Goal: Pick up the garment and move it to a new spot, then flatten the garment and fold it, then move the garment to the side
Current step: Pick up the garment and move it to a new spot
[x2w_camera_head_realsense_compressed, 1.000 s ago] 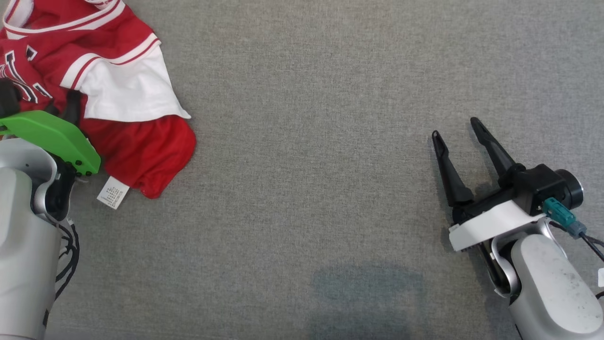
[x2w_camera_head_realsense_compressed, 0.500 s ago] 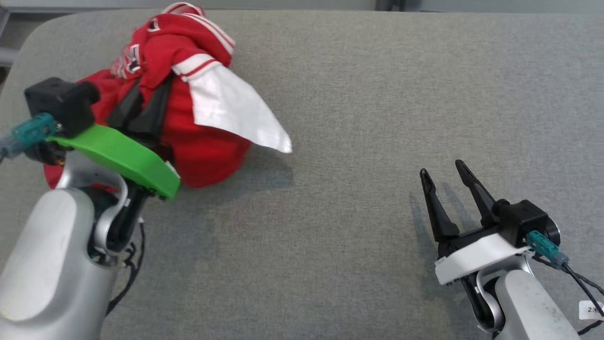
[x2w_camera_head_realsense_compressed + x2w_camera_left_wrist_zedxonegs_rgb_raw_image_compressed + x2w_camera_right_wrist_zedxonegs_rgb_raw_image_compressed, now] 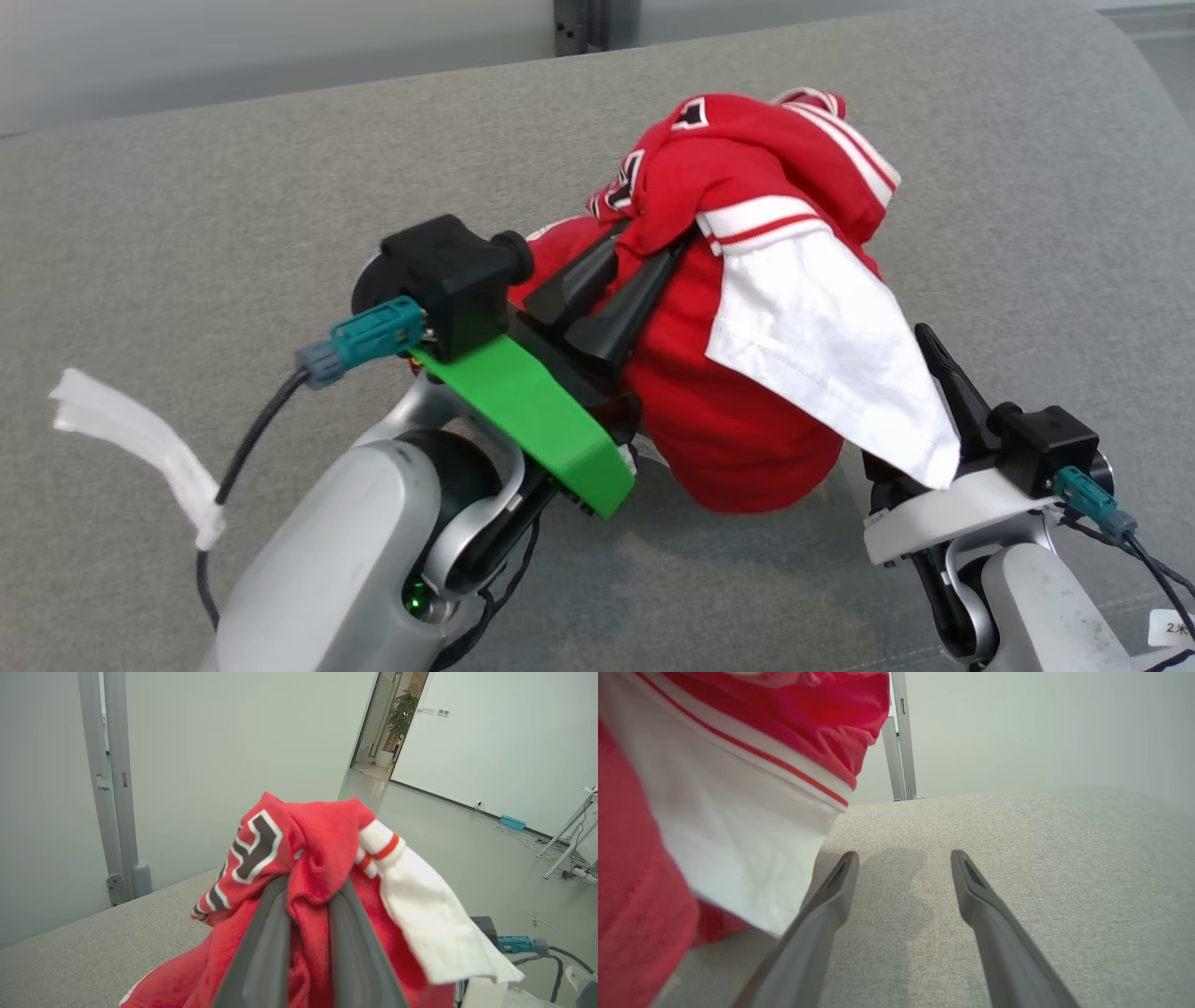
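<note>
Pinches the bunched red-and-white jersey (image 3: 747, 429) in the nearly shut left gripper (image 3: 312, 884), raised for carrying; holds the right gripper (image 3: 903, 854) wide, empty, at 4 o'clock.

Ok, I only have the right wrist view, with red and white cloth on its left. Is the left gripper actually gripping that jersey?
Observer: Yes. The left gripper is shut on a bunched fold of the red jersey.
Operator: How does it sit over my right gripper?
Observer: In the head view, the jersey's white sleeve hangs across the open right gripper, hiding one finger.
Operator: Any markings?
Observer: Black-and-white lettering faces the left wrist camera.
</note>
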Controlling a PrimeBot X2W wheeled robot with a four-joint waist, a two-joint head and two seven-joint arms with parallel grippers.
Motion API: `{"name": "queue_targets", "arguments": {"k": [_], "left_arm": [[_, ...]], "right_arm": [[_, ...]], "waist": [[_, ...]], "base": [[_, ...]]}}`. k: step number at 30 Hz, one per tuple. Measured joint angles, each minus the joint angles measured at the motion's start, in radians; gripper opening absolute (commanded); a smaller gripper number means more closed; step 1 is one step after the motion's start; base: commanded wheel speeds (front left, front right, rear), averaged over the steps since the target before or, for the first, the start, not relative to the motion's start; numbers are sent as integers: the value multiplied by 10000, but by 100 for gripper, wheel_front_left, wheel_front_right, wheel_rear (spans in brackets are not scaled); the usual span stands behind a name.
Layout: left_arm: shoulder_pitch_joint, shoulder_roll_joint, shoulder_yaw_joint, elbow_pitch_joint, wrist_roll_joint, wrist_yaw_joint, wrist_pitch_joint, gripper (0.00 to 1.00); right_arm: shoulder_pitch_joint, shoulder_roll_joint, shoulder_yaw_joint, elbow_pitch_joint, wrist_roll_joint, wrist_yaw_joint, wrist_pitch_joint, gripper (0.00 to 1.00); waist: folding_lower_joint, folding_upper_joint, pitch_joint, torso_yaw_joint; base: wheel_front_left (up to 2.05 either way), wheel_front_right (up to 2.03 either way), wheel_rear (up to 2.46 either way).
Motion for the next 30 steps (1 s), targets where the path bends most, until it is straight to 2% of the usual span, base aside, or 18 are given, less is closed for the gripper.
{"name": "queue_targets", "arguments": {"k": [5, 8, 14, 15, 16, 17, 23, 26, 30], "left_arm": [[71, -307, -347, 1672, 134, -92, -282, 0], [323, -324, -550, 3198, 121, -186, -380, 0], [688, -399, -800, 6029, 244, -529, -1693, 0], [692, -487, -798, 6238, 244, -539, -1925, 16], [691, -560, -796, 6378, 238, -562, -2104, 44], [693, -616, -813, 6539, 238, -591, -2236, 100], [1190, -558, -951, 6385, 245, -562, -2577, 100], [1759, -240, -951, 5538, 232, -251, -2422, 100], [2534, 364, -757, 3950, 244, 514, -2069, 100]], "right_arm": [[101, 142, -176, -23, 13, 0, 0, 100], [252, 196, -316, -10, 29, 0, -2, 100], [388, 297, -497, -15, 27, 0, -2, 100], [414, 299, -516, -15, 17, 0, -2, 100], [435, 305, -512, -13, -10, 0, 0, 100], [474, 311, -512, -10, -19, 0, -2, 100], [678, 245, -506, 19, -63, 0, 0, 100], [970, 209, -552, 61, -69, 0, -2, 100], [1321, 171, -663, 44, -69, 0, 0, 100]], "waist": [[0, 0, 82, -849], [0, 0, 169, -1275], [0, 0, 394, -1854], [0, 0, 391, -1843], [0, 0, 379, -1824], [0, 0, 353, -1801], [0, 0, -131, -1614], [0, 0, -511, -1500], [0, 0, -1035, -1356]], "base": [[0, 0, 0], [0, 0, 0], [0, 0, 0], [0, 0, 0], [0, 0, 0], [0, 0, 0], [0, 0, 0], [0, 0, 0], [0, 0, 0]]}}
